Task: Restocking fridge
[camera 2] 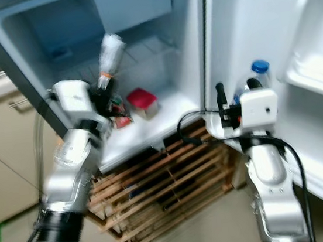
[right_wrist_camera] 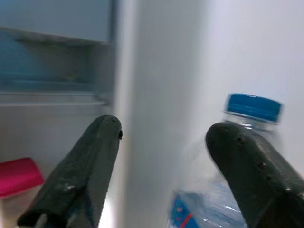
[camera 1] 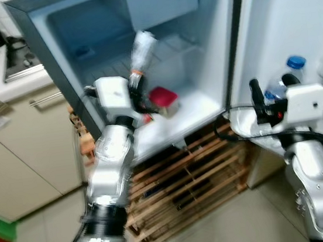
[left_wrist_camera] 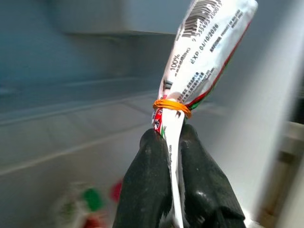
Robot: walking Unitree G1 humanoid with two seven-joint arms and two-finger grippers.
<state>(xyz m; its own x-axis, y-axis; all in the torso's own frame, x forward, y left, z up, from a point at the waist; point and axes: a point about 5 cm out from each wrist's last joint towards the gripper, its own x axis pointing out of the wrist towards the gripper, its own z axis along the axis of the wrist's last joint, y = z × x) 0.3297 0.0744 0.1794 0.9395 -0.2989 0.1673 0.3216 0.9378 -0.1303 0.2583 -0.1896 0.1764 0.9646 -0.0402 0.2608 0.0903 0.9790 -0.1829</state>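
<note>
The small fridge (camera 1: 218, 99) stands open before me. My left gripper (camera 1: 136, 93) is shut on a white printed pouch (camera 1: 142, 51) bound with an orange rubber band (left_wrist_camera: 171, 105); the pouch points up inside the fridge. A red-lidded box (camera 1: 163, 100) sits on the fridge floor just right of that gripper. My right gripper (camera 1: 273, 92) is open at the door's lower shelf (camera 1: 246, 127), close to a clear water bottle with a blue cap (camera 1: 295, 64) standing in that shelf. The bottle (right_wrist_camera: 247, 166) lies just past the right fingers.
A wooden pallet (camera 1: 186, 180) supports the fridge. Beige cabinets (camera 1: 24, 155) and a counter with a stove (camera 1: 18, 59) stand to the left. The upper door shelf (camera 2: 321, 75) juts out on the right. Tiled floor (camera 1: 222, 231) lies below.
</note>
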